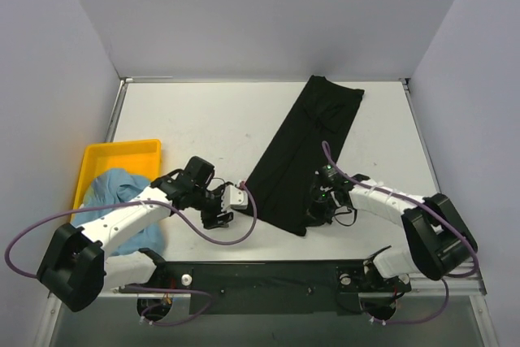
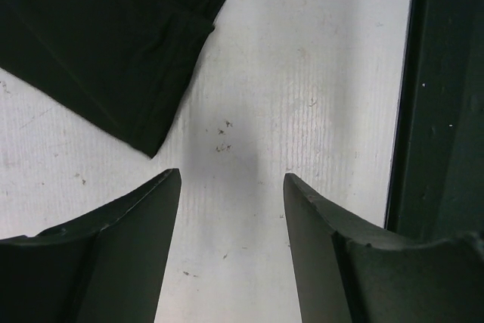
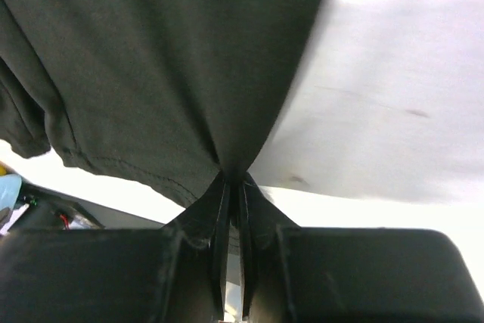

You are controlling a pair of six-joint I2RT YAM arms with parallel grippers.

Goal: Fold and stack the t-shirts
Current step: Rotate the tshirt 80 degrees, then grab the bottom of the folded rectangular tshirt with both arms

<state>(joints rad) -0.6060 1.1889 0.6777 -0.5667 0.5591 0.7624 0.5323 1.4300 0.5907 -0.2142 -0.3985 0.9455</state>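
The black t-shirt (image 1: 305,148) lies as a long folded strip running from the table's far right toward the near middle. My right gripper (image 1: 317,210) is shut on its near right edge; in the right wrist view the black cloth (image 3: 166,58) bunches into the closed jaws. My left gripper (image 1: 219,215) is open and empty over bare table, left of the shirt's near corner (image 2: 147,141). The light blue t-shirt (image 1: 122,201) lies crumpled, partly in the yellow tray, under my left arm.
The yellow tray (image 1: 106,158) stands at the left edge of the table. A dark mounting rail (image 1: 268,282) runs along the near edge and shows at the right of the left wrist view (image 2: 446,111). Grey walls enclose the table.
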